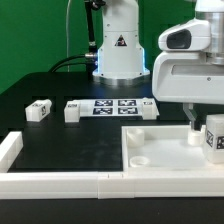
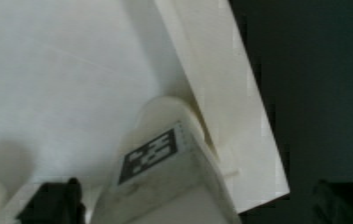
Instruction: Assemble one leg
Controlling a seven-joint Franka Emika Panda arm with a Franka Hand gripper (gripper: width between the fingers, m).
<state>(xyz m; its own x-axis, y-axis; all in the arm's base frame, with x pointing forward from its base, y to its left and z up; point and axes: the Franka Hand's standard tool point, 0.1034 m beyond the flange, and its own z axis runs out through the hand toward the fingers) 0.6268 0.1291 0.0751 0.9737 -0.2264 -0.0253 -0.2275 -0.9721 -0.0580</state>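
Observation:
A small white leg (image 1: pixel 213 138) with a black-and-white tag stands upright in the corner of the large white slab (image 1: pixel 165 150) at the exterior view's right. My gripper (image 1: pixel 200 128) hangs over it, one dark finger (image 1: pixel 192 130) beside the leg. In the wrist view the leg (image 2: pixel 155 160) rises between my fingertips (image 2: pixel 57 200), next to the slab's raised wall (image 2: pixel 226 90). The jaws stand wider than the leg and do not press it; my gripper (image 2: pixel 199 205) is open. Two more legs (image 1: pixel 38 110) (image 1: pixel 72 110) lie loose on the black table at the exterior view's left.
The marker board (image 1: pixel 115 106) lies in front of the robot base (image 1: pixel 118 50). A long white rail (image 1: pixel 60 182) runs along the front edge, with a short white rail (image 1: pixel 8 150) at the exterior view's left.

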